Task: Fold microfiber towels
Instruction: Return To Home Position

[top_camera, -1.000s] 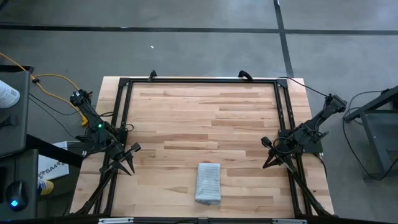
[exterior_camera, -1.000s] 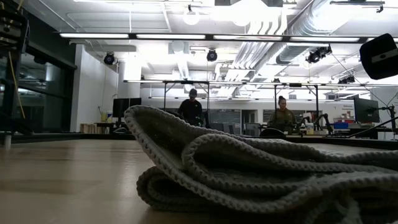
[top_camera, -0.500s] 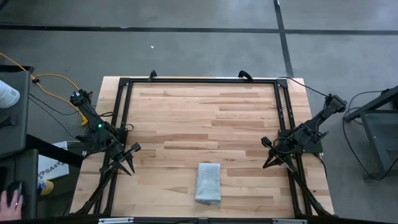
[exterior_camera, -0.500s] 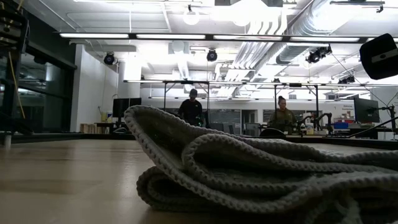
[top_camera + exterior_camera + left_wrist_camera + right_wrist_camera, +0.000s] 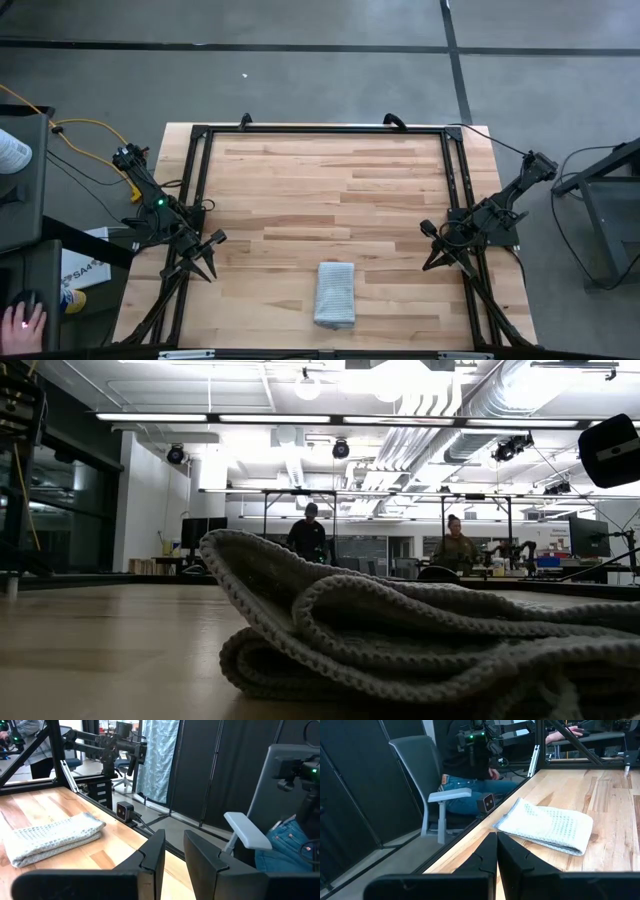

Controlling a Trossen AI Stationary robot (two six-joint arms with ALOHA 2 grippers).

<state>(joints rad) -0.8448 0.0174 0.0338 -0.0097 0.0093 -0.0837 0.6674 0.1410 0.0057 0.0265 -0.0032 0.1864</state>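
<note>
The light grey-blue towel (image 5: pixel 335 293) lies folded into a narrow stack of layers on the wooden table (image 5: pixel 300 180), near the middle of the near edge. It fills the foreground of the low view (image 5: pixel 400 640) and also shows in the left wrist view (image 5: pixel 50 840) and the right wrist view (image 5: pixel 547 825). My left gripper (image 5: pixel 203 264) rests over the table's left side, its fingers (image 5: pixel 155 855) a narrow gap apart, and holds nothing. My right gripper (image 5: pixel 432 258) rests over the table's right side, shut and empty (image 5: pixel 496 840). Both are well clear of the towel.
A black metal frame (image 5: pixel 320 129) runs around the tabletop. A person's hand (image 5: pixel 22 320) is on a mouse beyond the table's left near corner. A grey chair (image 5: pixel 435 785) and a seated person stand past the near edge. People stand in the room behind (image 5: pixel 455 545).
Both arms and the towel have kept still. A person's hand has come onto the mouse off the table's left near corner.
</note>
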